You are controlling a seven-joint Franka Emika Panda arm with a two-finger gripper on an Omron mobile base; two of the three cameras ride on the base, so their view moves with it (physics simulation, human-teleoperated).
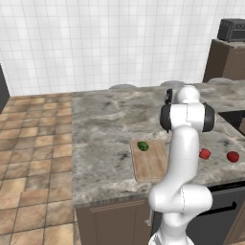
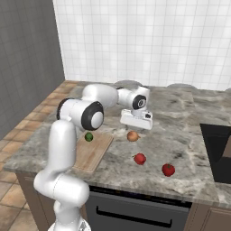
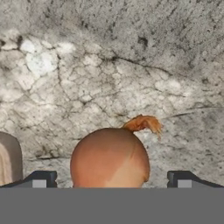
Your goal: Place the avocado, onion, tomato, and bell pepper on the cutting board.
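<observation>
My gripper (image 2: 135, 127) hangs open just above the tan-orange onion (image 2: 132, 136) on the grey counter. In the hand view the onion (image 3: 110, 158) sits between the two spread fingertips (image 3: 39, 179), with counter showing around it. The wooden cutting board (image 2: 94, 155) lies to the left, and the dark green avocado (image 2: 89, 136) rests on its far end. The board (image 1: 150, 165) and avocado (image 1: 142, 146) also show in the left base view. Nearer the counter's front edge lie the round red tomato (image 2: 140, 158) and, further right, the red bell pepper (image 2: 168, 169).
A dark cooktop (image 2: 217, 149) is set into the counter at the right. A toaster (image 1: 231, 29) stands on a tall brown cabinet at the back right. The counter's front edge (image 2: 135, 191) runs close to the red vegetables. Tiled floor lies to the left.
</observation>
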